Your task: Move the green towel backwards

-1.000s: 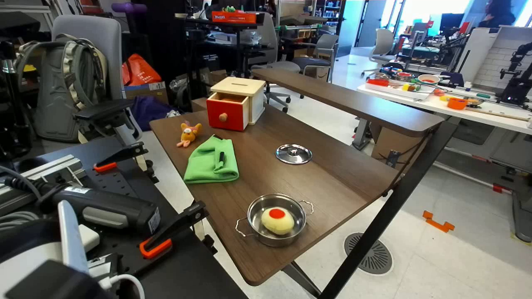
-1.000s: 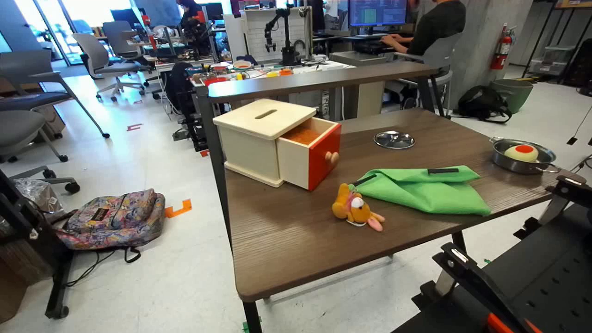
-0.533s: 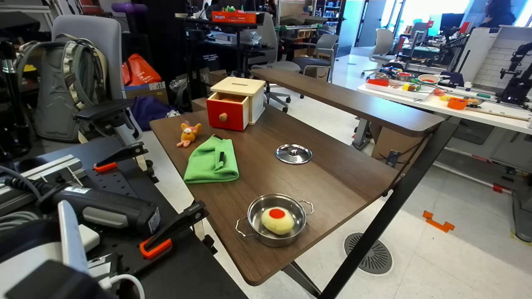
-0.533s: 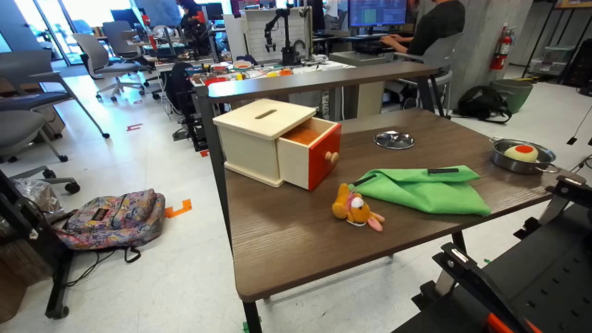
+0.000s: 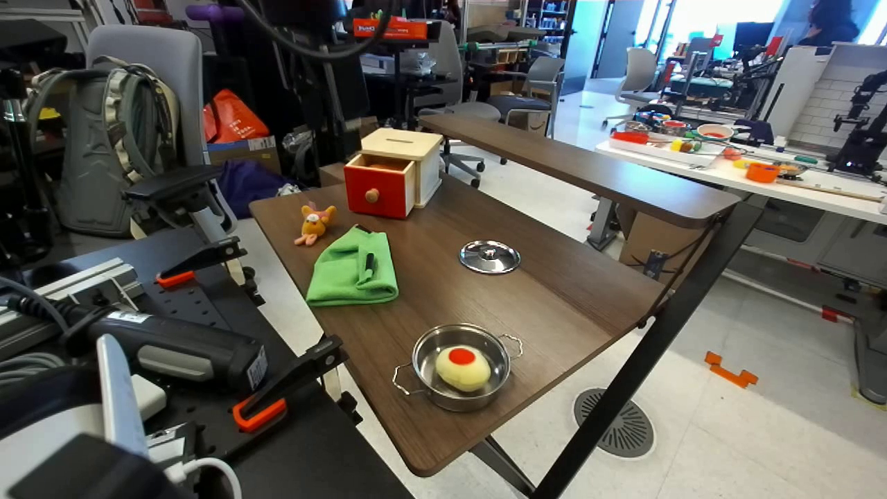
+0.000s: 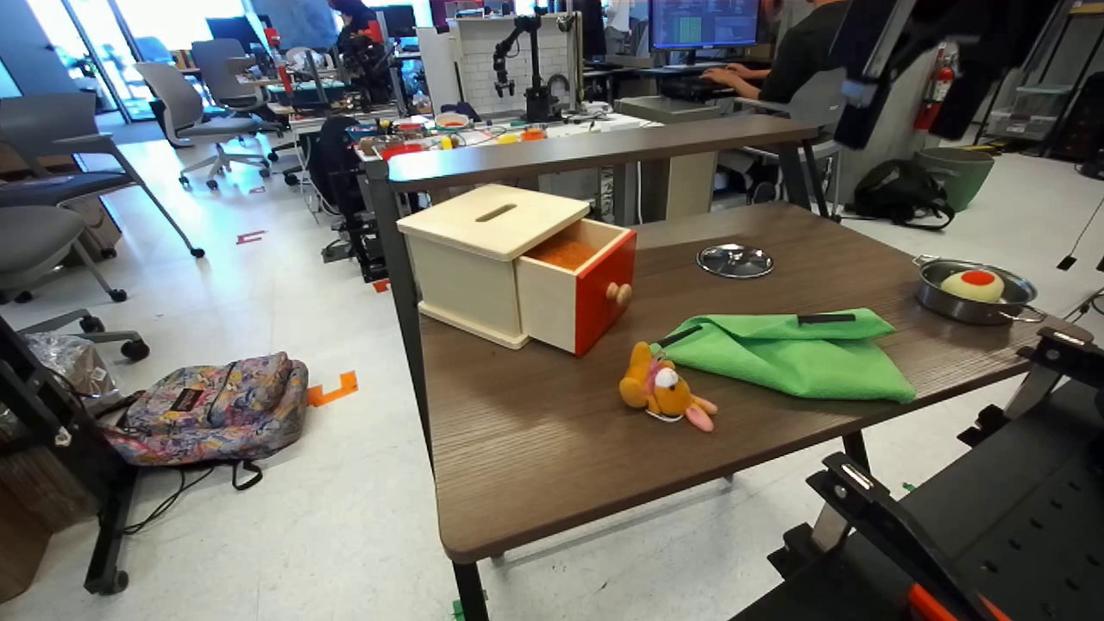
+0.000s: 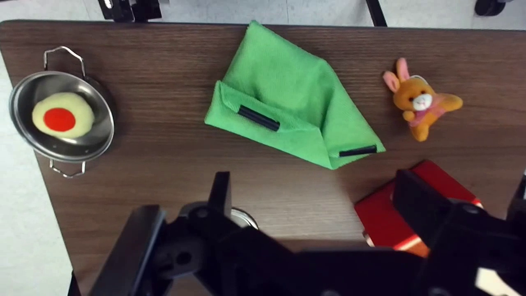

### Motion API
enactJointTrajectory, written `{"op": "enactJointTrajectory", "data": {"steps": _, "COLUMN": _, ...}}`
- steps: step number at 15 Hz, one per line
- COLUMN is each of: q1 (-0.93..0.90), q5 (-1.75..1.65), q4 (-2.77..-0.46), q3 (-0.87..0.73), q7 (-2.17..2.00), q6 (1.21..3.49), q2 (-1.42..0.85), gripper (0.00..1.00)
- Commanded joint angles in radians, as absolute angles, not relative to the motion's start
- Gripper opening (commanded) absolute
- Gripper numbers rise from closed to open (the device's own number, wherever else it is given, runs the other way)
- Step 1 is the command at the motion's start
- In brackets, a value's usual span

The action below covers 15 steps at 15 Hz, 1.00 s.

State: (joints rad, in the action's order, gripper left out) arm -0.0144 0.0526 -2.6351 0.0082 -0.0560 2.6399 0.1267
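The green towel (image 7: 287, 94) lies folded and creased on the brown table, with dark strips on it. It also shows in both exterior views (image 5: 353, 270) (image 6: 793, 354), near the long table edge beside the orange plush toy. My gripper (image 7: 314, 179) is open and empty. In the wrist view its fingers stand wide apart, with bare table, part of the lid and the red drawer behind them. In an exterior view the gripper (image 6: 904, 125) hangs high above the table, well apart from the towel. In the exterior view with the pot in front, only dark arm parts show at the top.
A wooden box (image 6: 483, 267) with an open red drawer (image 6: 604, 297) stands near the towel. A plush toy (image 7: 423, 102) lies beside the towel. A pot (image 7: 61, 115) holding a toy egg and a metal lid (image 6: 735, 260) are on the table. A raised shelf (image 6: 604, 151) runs along one side.
The arm and gripper have come into view at the top of both exterior views. The towel and the other objects have not moved.
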Motion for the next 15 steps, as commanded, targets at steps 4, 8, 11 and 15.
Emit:
{"op": "enactJointTrajectory", "data": {"steps": 4, "q1": -0.023, "q5": -0.019, "q4": -2.484, "q3": 0.009, "q7": -0.126, "q6": 2.665, "q2": -0.179, "gripper": 1.0}}
{"op": "enactJointTrajectory", "data": {"steps": 8, "q1": -0.04, "q5": -0.02, "q4": -2.411, "q3": -0.004, "q7": -0.131, "q6": 2.656, "q2": -0.309, "gripper": 1.0}}
{"op": "enactJointTrajectory", "data": {"steps": 11, "q1": -0.057, "q5": -0.027, "q4": -2.38, "q3": -0.014, "q7": -0.134, "q6": 2.664, "q2": -0.383, "gripper": 1.0}}
{"op": "enactJointTrajectory", "data": {"steps": 15, "q1": -0.082, "q5": -0.043, "q4": -2.349, "q3": -0.027, "q7": -0.142, "q6": 2.679, "q2": -0.454, "gripper": 1.0}}
